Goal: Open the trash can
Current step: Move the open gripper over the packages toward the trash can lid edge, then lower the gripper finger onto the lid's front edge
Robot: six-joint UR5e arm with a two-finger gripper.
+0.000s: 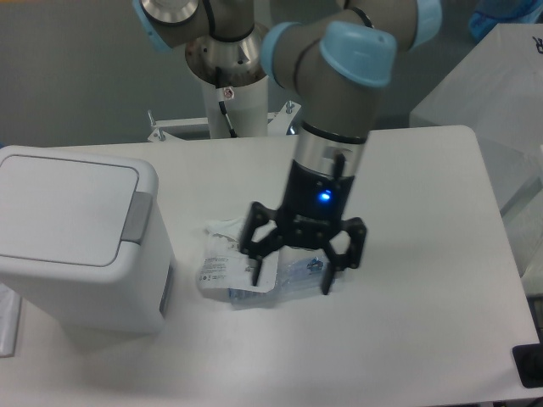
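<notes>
At the far left of the white table [407, 339] stands the trash can [76, 242], a large white boxy bin with rounded corners, its flat lid [64, 203] lying shut and level on top. A grey latch tab [136, 219] sits at the lid's right edge, running down onto the upper part of the can's right side. The can's left end is cut off by the edge of the view, and nothing touches it. Just to its right, apart from the can, a clear plastic packet with printed paper inside [227, 259] lies flat on the table, and a crushed clear plastic bottle [293, 275] lies on its side against the packet's lower right, partly hidden by the arm. Above these two items hangs the gripper [290, 273], black, pointing downward, with its two fingers spread wide and holding nothing; the left fingertip is over the packet and the right one over the bottle, though neither touches. A blue light glows on the wrist [322, 197] just above the fingers. The arm's grey tube rises from there to a light blue joint cap [361, 55] near the top centre, with the robot's base column [229, 80] behind it at the back edge of the table. The right part of the table shows only the bare white surface.
</notes>
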